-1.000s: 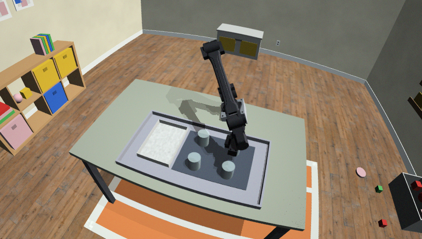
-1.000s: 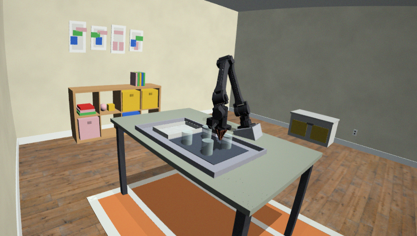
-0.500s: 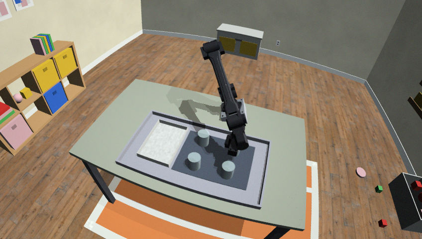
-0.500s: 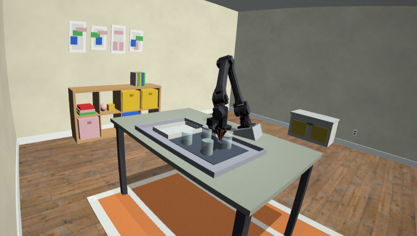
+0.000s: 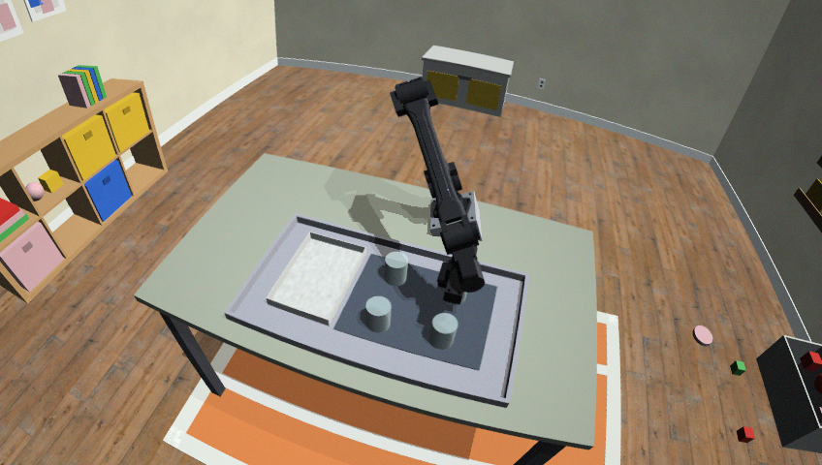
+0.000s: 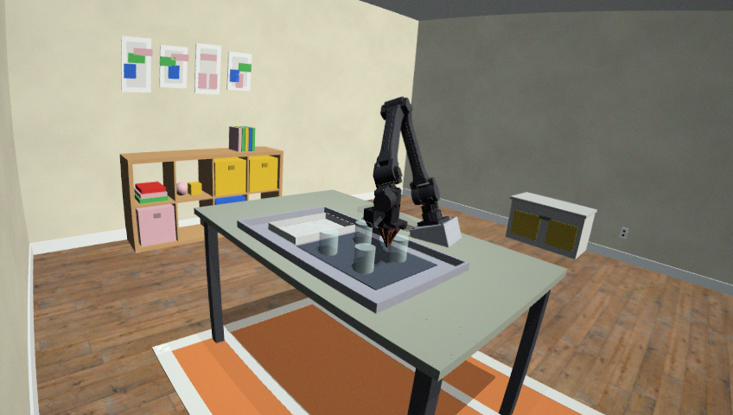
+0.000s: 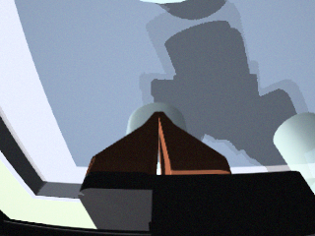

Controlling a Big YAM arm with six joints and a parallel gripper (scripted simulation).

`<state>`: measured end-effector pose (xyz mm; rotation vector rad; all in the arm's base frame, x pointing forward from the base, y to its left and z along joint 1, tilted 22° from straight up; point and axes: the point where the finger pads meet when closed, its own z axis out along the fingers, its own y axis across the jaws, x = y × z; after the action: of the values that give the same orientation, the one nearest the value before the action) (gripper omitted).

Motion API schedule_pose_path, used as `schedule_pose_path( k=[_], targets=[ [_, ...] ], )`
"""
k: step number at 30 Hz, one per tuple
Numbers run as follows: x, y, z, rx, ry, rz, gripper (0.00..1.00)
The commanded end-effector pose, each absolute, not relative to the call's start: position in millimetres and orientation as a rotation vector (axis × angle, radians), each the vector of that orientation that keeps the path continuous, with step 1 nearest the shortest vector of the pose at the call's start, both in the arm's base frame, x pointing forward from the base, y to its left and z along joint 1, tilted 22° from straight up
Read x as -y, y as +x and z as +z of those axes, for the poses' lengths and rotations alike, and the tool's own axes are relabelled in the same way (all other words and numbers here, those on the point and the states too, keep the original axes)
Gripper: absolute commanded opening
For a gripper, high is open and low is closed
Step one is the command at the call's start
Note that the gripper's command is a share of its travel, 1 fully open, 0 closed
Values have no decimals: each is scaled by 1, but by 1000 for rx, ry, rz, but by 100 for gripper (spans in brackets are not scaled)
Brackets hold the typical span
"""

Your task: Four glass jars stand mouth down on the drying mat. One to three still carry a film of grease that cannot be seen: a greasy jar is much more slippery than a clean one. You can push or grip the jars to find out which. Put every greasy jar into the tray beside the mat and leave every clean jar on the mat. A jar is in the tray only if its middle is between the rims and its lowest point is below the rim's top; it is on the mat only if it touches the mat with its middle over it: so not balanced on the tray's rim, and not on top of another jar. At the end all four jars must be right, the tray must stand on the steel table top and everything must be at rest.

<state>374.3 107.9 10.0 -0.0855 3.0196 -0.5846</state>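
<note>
And here are the jaws (image 5: 453, 299) (image 6: 388, 245), clenched on nothing, beside the jar (image 6: 398, 251) (image 7: 135, 118) nearest the arm's base! Four jars on the mat (image 5: 418, 345) (image 6: 380, 280) (image 7: 89, 59), while the white tray (image 5: 300, 314) (image 6: 296, 238) sits toward the table's (image 5: 553, 288) (image 6: 493, 308) left edge in the top view!

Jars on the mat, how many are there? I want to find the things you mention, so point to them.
4. Nearer the arm's base (image 5: 475, 217) (image 6: 453, 231): one (image 5: 462, 296) (image 6: 398, 252) (image 7: 138, 119) by the gripper (image 5: 453, 299) (image 6: 388, 245) (image 7: 158, 118), one (image 5: 395, 270) (image 6: 363, 228) (image 7: 295, 138) towards the tray (image 5: 298, 313) (image 6: 282, 232). Farther out: one (image 5: 378, 314) (image 6: 328, 243) towards the tray, one (image 5: 444, 331) (image 6: 364, 259) (image 7: 164, 1) away.
</note>
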Motion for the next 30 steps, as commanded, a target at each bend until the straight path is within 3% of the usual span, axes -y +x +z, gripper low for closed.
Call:
schedule_pose_path(
  k=[1, 30],
  targets=[
    [-109, 380, 17, -2993, -83, -564, 0],
    [-109, 377, 17, -2993, -83, -564, 0]
  ],
)
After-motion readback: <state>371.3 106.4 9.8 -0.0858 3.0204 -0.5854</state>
